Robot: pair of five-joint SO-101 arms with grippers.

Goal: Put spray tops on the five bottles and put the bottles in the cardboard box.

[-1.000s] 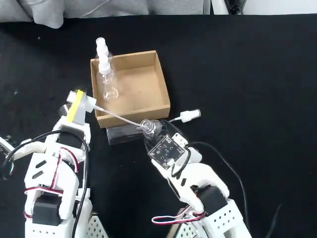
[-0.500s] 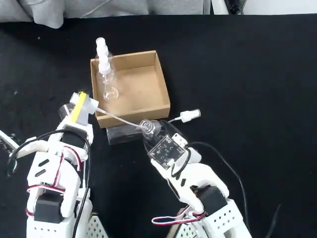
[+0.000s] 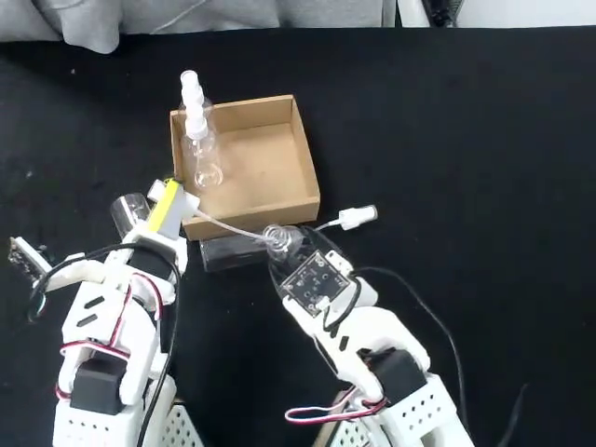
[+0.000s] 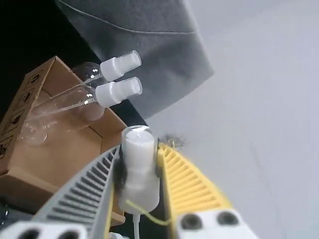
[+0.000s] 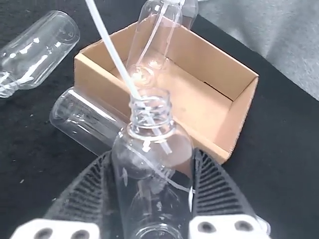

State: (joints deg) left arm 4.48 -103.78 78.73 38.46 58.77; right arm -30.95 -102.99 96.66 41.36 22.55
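Note:
My right gripper (image 3: 291, 250) is shut on a clear uncapped bottle (image 3: 279, 238), held just in front of the cardboard box (image 3: 279, 158). My left gripper (image 3: 173, 203) is shut on a white spray top (image 4: 140, 172). The top's thin tube (image 5: 110, 50) slants down into the bottle (image 5: 152, 147) at its neck, between the right gripper (image 5: 152, 167) fingers. Two capped bottles (image 3: 197, 130) lean against the box's left wall, also seen as capped bottles (image 4: 94, 94) past the left gripper (image 4: 139, 152).
A loose spray top (image 3: 358, 217) lies on the black table right of the box. One uncapped bottle (image 3: 228, 251) lies along the box's front wall, another bottle (image 3: 128, 210) lies left of the left gripper. Grey cloth (image 3: 84, 23) lines the far edge.
My left gripper has moved right toward the held bottle with the spray top, pushing the tube further into the neck. The right arm has stayed still.

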